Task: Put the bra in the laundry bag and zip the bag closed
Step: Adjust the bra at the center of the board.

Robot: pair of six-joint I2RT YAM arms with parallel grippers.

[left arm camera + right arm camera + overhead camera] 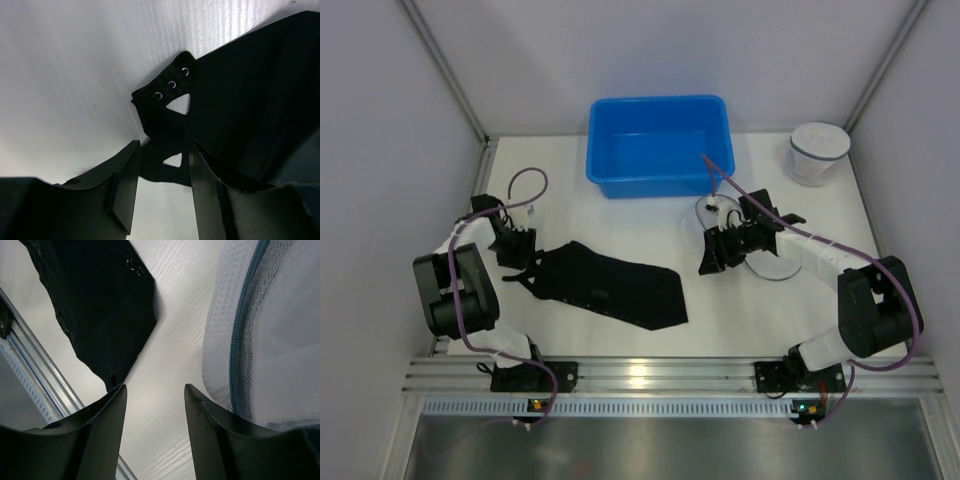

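The black bra (610, 285) lies spread flat on the white table, running from left to centre. My left gripper (520, 250) hangs at its left end, jaws open with part of the bra between them. In the left wrist view the bra's hook end (172, 85) lies just past my left gripper (162, 150). The white mesh laundry bag (772, 265) lies flat under my right arm. Its blue zipper (237, 360) runs beside my right gripper (155, 390), which is open over bare table. My right gripper (710, 262) sits between the bag and the bra's right end (100, 305).
A blue plastic bin (660, 145) stands at the back centre. A white round mesh container (817, 150) sits at the back right. The aluminium rail (640, 375) runs along the near edge, and white walls enclose the table.
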